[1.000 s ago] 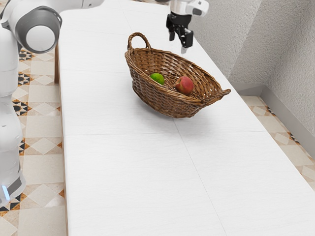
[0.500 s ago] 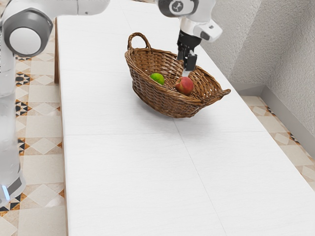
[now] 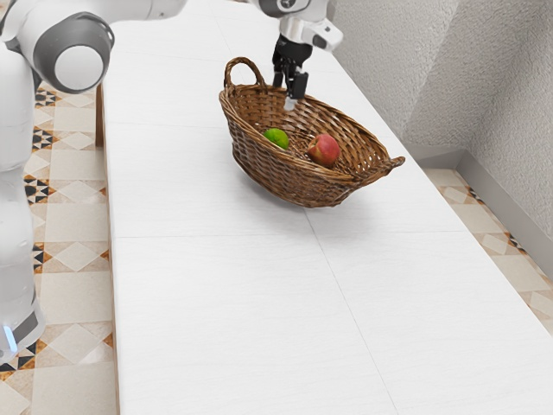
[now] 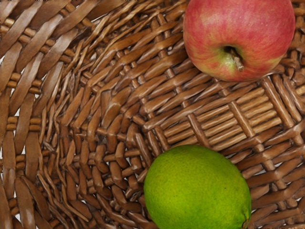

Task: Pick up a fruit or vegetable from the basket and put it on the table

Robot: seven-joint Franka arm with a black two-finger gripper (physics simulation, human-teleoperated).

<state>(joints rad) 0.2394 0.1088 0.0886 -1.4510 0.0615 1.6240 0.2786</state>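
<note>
My black two-finger gripper (image 3: 286, 93) hangs open and empty over the brown wicker basket (image 3: 275, 171), likely parted to straddle a fruit, as the green lime (image 3: 276, 138) and red-and-yellow apple (image 3: 324, 150) lie inside, at six and five o'clock from it in the exterior view.

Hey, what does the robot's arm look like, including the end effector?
The arm has smooth, rounded white segments, with a dark grey ring around a round white joint cap and a small blue light low down. The end effector is black and two-fingered, with a pale tip.
</note>
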